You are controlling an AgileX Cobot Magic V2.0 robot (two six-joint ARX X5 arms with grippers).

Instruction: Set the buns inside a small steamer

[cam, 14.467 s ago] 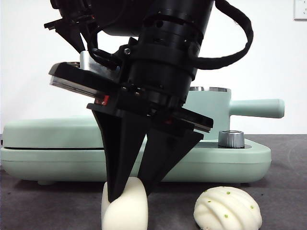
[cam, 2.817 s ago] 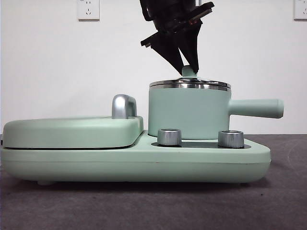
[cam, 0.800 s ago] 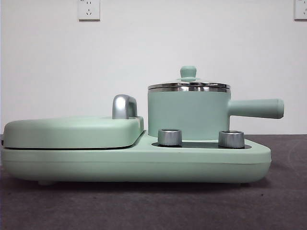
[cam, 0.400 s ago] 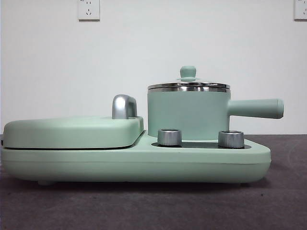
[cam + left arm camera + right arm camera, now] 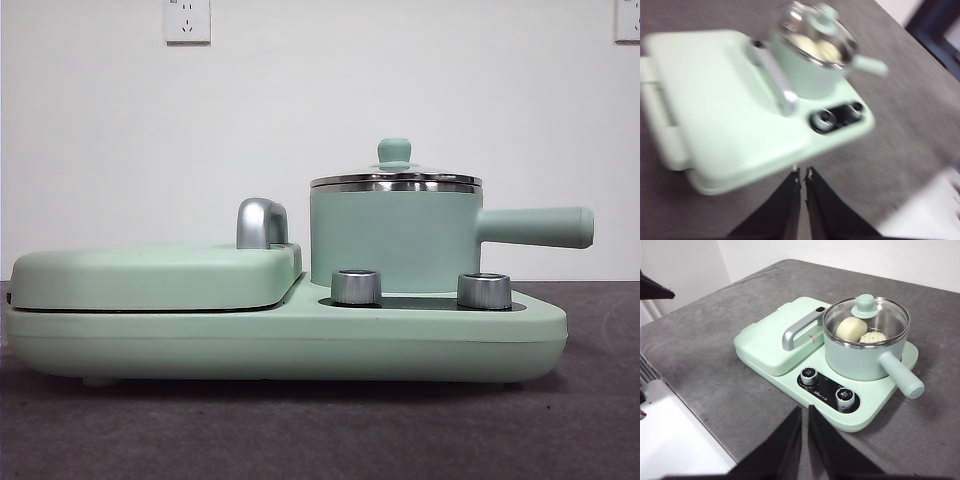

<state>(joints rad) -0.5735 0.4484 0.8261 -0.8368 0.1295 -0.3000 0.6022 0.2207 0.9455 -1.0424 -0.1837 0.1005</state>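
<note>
Grey table (image 5: 715,340) unchanged — buns (image 5: 851,328) inside lidded small steamer (image 5: 865,347).

the left wrist view is blurred; the front view hides the buns (image 5: 851,328) inside the steamer (image 5: 395,240).

No text can be read; small print beside the knobs (image 5: 809,374) on the cooker (image 5: 785,380) seems too blurred.

The dark grey table (image 5: 715,340) (speckled) carries a mint-green cooker base (image 5: 880,412).
</note>
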